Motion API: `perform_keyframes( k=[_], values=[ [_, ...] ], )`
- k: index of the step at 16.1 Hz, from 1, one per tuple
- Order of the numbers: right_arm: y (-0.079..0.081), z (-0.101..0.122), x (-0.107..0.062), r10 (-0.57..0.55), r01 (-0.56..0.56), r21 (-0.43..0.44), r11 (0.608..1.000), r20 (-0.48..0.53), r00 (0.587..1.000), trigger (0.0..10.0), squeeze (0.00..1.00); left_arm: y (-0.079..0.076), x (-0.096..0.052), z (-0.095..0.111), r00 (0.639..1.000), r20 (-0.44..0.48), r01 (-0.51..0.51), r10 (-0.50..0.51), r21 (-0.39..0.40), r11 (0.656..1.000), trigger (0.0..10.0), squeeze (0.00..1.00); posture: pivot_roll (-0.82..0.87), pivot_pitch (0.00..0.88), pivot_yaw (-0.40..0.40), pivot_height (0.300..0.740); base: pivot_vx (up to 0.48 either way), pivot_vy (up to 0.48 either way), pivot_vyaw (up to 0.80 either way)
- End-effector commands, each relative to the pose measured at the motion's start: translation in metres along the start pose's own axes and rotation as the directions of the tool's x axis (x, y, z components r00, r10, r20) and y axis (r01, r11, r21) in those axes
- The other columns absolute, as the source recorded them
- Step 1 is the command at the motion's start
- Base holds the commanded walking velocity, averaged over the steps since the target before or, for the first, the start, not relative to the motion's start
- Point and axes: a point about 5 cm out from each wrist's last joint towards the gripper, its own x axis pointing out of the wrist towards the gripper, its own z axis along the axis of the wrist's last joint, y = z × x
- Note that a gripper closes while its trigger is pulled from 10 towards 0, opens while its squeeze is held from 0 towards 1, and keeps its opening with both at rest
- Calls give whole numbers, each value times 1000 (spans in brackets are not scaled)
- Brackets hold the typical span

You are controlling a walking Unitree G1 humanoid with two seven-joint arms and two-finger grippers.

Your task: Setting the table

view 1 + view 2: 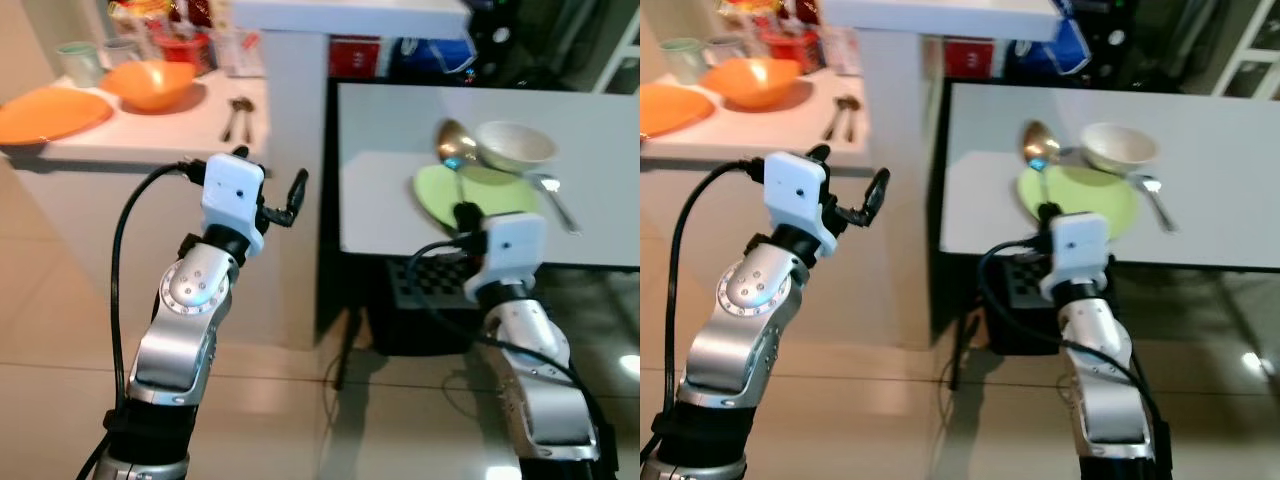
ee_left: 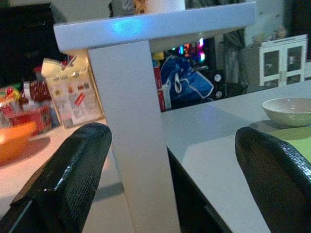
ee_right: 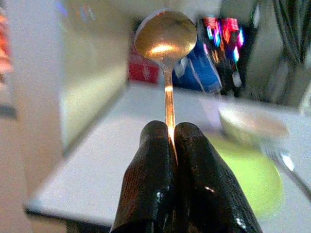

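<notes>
My right gripper [image 1: 465, 214] is shut on the handle of a golden spoon [image 1: 455, 141], held upright over the near edge of the grey table [image 1: 390, 200]. The pinched fingers [image 3: 155, 160] and the spoon's bowl [image 3: 165, 36] are plain in the right wrist view. Just beyond lie a light green plate [image 1: 485, 190], a white bowl [image 1: 513, 145] at its far rim, and a silver utensil [image 1: 555, 198] to its right. My left gripper [image 1: 272, 183] is raised and open between the counter and the table, with nothing between its fingers [image 2: 73, 179].
A white counter [image 1: 150, 140] on the left carries an orange plate [image 1: 50, 113], an orange bowl [image 1: 150, 85], two spoons [image 1: 238, 116] and several jars and packets at the back. A white pillar [image 1: 295, 90] stands between counter and table. A black crate [image 1: 430, 290] sits under the table.
</notes>
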Motion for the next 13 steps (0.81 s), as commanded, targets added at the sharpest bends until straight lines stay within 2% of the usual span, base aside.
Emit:
perform_keyframes(
  k=[1, 3, 5, 8, 10, 13],
  values=[
    [3, -2, 5, 16, -14, 34, 999, -65, 998, 10000, 0, 12, 0, -8, 996, -62, -65, 65, 8, 998, 10000, 0, 4, 0, 16, 740, 0, 0, 0],
    [5, -3, 8, 50, -47, 23, 999, -124, 991, 10000, 0, 12, 0, -6, 997, -41, -65, 66, 6, 998, 10000, 0, 3, 0, 16, 740, 0, 0, 0],
    [10, -2, 11, 94, -85, 59, 995, -179, 979, 10000, 0, 10, 0, -6, 998, -39, -46, 46, -2, 999, 10000, 0, 3, 0, 14, 740, 0, 0, 0],
    [16, -1, 13, 138, -122, 91, 988, -205, 969, 10000, 0, 10, 0, -5, 998, -37, -42, 41, -5, 999, 10000, 0, 2, 0, 13, 740, 0, 0, 0],
    [19, -1, 15, 178, -155, 108, 982, -257, 950, 10000, 0, 13, 0, -5, 998, -41, -45, 45, -5, 999, 10000, 0, 5, 0, 13, 740, 296, 0, 0],
    [22, -2, 16, 198, -170, 120, 978, -281, 939, 10000, 0, 15, -1, -6, 998, -45, -45, 45, -3, 999, 10000, 0, 5, 0, 13, 740, 369, 0, 0]
  ],
)
